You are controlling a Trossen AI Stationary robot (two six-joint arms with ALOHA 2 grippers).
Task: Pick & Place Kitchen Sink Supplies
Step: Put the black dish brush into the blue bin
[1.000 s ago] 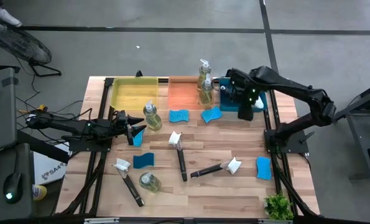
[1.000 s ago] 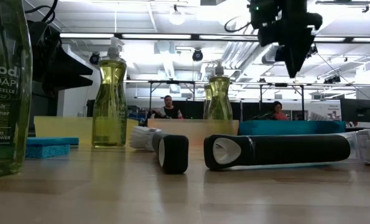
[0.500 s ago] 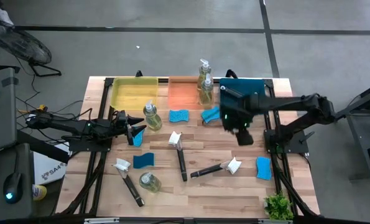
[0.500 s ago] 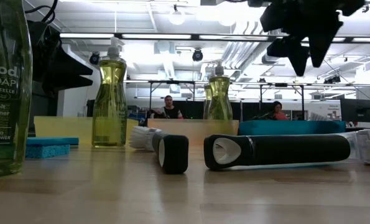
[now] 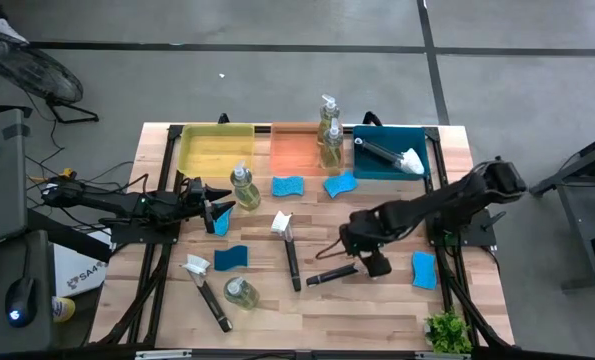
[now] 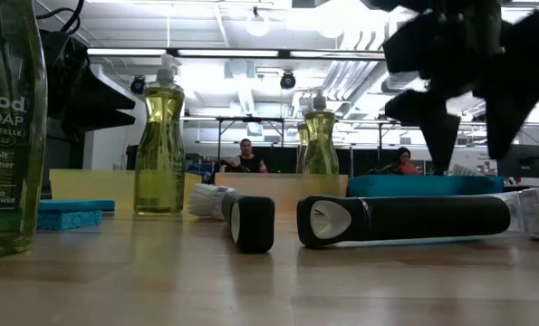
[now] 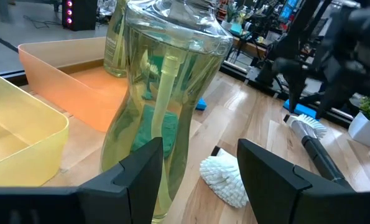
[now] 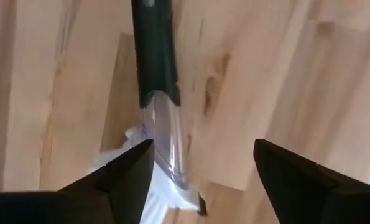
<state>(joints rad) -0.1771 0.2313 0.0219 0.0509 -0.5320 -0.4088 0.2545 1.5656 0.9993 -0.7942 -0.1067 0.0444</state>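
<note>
My right gripper (image 5: 375, 262) points down, open, just above a dark-handled dish brush (image 5: 332, 272) that lies flat on the wood right of centre. Its fingers stand on either side of the brush's clear neck (image 8: 166, 134) and white head, clear of both. In the low view the fingers (image 6: 459, 118) hang above the handle (image 6: 405, 220). Another brush (image 5: 392, 157) lies in the blue tray (image 5: 362, 168). My left gripper (image 5: 220, 208) waits open at the left, beside an upright soap bottle (image 7: 166, 93) without touching it.
Yellow (image 5: 215, 148) and orange (image 5: 295, 150) trays line the far edge, with two bottles (image 5: 329, 140) at the orange one. Blue sponges (image 5: 288, 186), (image 5: 231, 257), (image 5: 424, 270), two more brushes (image 5: 287, 245), (image 5: 205, 290) and an upright bottle (image 5: 241, 292) are scattered about. A plant (image 5: 447, 330) stands at the near right corner.
My right gripper has swung from above the blue tray toward the near edge and down, rolling as it went, until it hangs over the brush right of centre. Its fingers stand wider apart than before. A brush now shows lying in the blue tray.
</note>
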